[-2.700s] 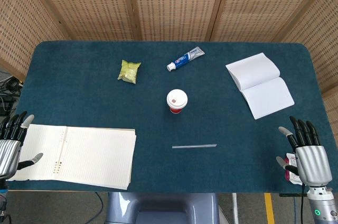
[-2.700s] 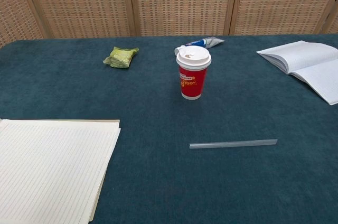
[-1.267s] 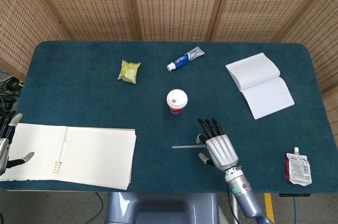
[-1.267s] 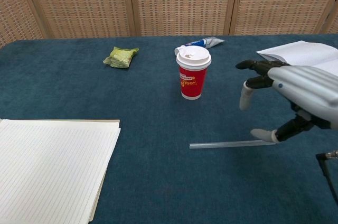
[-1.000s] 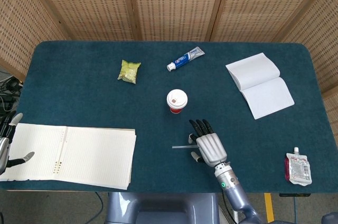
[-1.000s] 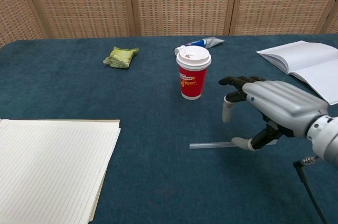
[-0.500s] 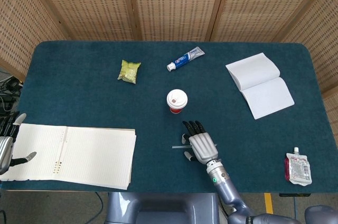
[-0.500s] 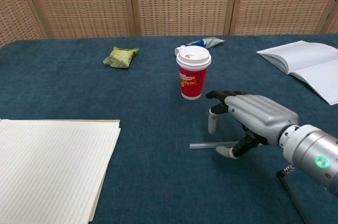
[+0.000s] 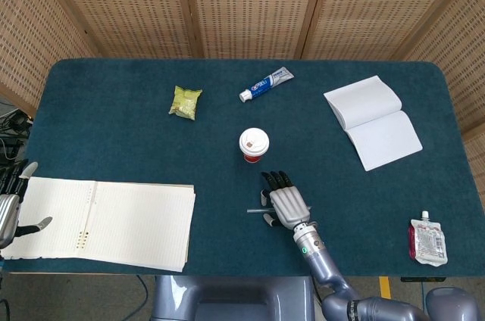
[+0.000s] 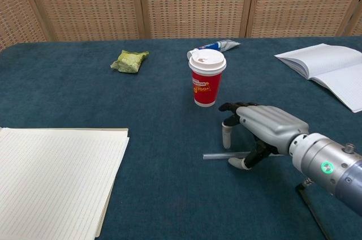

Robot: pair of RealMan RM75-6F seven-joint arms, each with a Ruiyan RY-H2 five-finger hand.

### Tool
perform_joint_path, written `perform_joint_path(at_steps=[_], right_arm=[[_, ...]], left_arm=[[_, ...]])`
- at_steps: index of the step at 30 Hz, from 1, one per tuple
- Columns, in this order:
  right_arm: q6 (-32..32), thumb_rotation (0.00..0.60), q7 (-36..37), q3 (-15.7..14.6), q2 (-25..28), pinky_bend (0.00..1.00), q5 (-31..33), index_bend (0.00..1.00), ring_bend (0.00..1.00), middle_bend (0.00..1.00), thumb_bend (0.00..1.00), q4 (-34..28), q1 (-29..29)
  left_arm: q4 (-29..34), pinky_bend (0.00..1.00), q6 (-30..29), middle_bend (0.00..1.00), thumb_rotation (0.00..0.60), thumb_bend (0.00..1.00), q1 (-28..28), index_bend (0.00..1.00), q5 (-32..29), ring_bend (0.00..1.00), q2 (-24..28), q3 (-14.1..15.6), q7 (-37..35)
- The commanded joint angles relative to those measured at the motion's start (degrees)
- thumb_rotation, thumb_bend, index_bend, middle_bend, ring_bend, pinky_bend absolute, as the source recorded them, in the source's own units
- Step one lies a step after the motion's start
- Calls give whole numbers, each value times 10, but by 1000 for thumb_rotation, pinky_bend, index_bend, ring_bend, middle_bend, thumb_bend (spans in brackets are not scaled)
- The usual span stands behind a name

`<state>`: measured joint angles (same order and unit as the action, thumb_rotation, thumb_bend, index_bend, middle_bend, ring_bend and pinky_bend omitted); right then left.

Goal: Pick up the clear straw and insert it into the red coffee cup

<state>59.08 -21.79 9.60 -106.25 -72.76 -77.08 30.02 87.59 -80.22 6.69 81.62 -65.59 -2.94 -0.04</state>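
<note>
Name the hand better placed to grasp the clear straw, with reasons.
Right. The right hand is directly over the clear straw, fingers apart around it. The left hand sits at the table's far left edge, by the notebook.

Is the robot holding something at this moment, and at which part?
Nothing is held. The right hand is spread over the clear straw, which lies flat on the table; the left hand is open.

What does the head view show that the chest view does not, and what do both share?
Only the head view shows the left hand at the table's left edge and the drink pouch at the right. Only the chest view shows the cup's printed label. Both show the right hand over the clear straw, the red coffee cup, toothpaste tube and green packet.
</note>
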Motion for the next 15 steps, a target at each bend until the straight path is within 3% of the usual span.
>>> perform_joint_path(at_steps=[1, 15], right_arm=[[0, 600, 0, -1, 0, 0, 2, 548, 0, 161, 484, 1, 2], [-7, 600, -9, -9, 3, 0, 20, 564, 0, 170, 545, -4, 9]], left_arm=[[0, 0, 0, 0, 600, 0, 0, 0, 0, 0, 0, 0, 0], [1, 0, -1, 0, 600, 0, 0, 0, 1, 0, 1, 1, -4]])
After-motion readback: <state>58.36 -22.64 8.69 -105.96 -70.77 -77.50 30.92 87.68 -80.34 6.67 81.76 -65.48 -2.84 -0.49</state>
